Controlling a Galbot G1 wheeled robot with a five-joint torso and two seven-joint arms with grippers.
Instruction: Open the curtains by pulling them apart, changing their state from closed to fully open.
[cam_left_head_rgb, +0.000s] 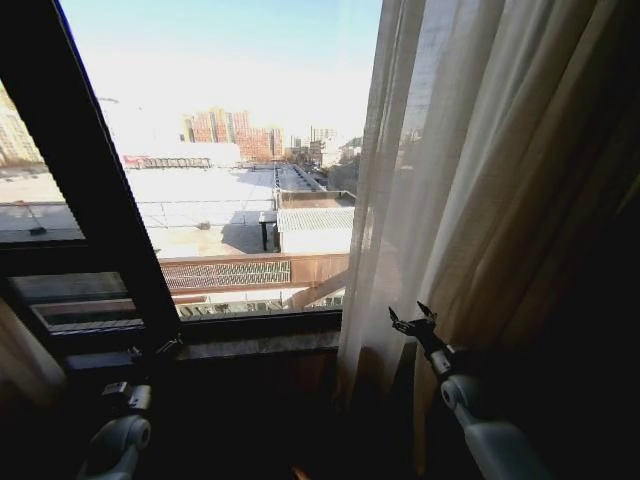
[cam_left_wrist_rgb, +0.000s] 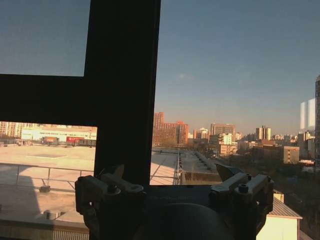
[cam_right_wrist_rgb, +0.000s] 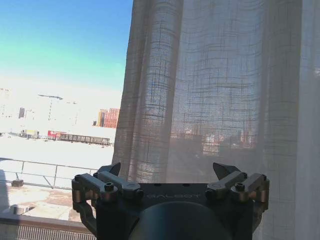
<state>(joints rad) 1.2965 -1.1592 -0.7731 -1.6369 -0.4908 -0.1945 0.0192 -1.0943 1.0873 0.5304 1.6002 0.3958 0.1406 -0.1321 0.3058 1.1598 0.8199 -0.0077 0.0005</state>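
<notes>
Though near, curtains (cam_left_head_rgb: 470, 190) beyond right claw (cam_left_head_rgb: 412, 316)

Dark window frame (cam_left_head_rgb: 95, 190), stone sill (cam_left_head_rgb: 260, 345), sunlit rooftops (cam_left_head_rgb: 230, 200) outside.

Landmark: window frame post (cam_left_head_rgb: 95, 170), running up on the left of the glass. Curtains (cam_left_head_rgb: 470, 200) hang well to its right, covering the right part of the window. Windowsill (cam_left_head_rgb: 250, 345) lies below the post's foot. Right gripper (cam_left_head_rgb: 413, 322) sits right of the post, just before the curtains' edge. Left gripper (cam_left_head_rgb: 165, 348) sits at the post's foot, above the sill's left end.
</notes>
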